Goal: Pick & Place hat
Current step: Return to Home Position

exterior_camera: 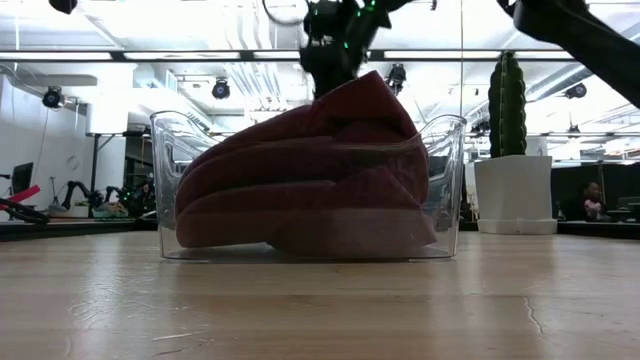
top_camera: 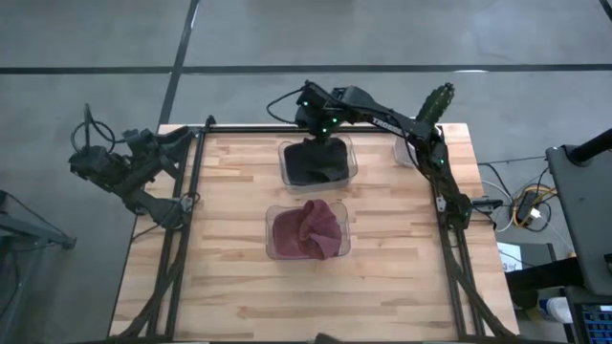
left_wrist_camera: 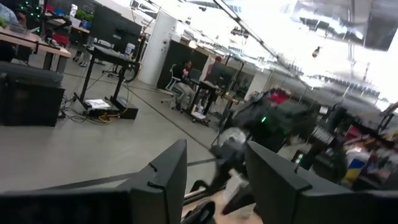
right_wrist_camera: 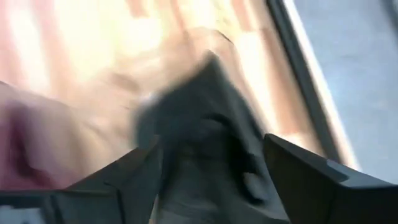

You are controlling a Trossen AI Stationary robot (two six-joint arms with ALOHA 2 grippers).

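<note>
2 clear plastic bins sit on the wooden table (top_camera: 220,277), and both are filled. I take the far bin (top_camera: 352,164) as the landmark. The black cap (top_camera: 316,164) lies crumpled inside it. The near bin (top_camera: 271,234) stands just in front of it, with a strip of bare wood between them and the red cap (top_camera: 308,229) bunched inside. In the low view the red cap's crown rises above the near bin's rim, so it seems to rest loosely rather than pressed down.

The right gripper (top_camera: 322,134) hangs over the far bin's back edge, its arm reaching in from the table's right side. In the right wrist view its fingers (right_wrist_camera: 134,177) are spread wide with nothing between them, and the black cap shows blurred below the gap. The pincer is released, then, and the cap lies in the bin under its own weight.

The left gripper (left_wrist_camera: 214,148) waits folded well to the left of the far bin, over the table's back left corner. Its fingers are likewise parted and empty, out of the right arm's way.

By my judgement the sorting is finished. What is left is for the right arm to rise clear of the far bin's wall before it swings home, lest a finger catch the cloth or nudge the light bin.
</note>
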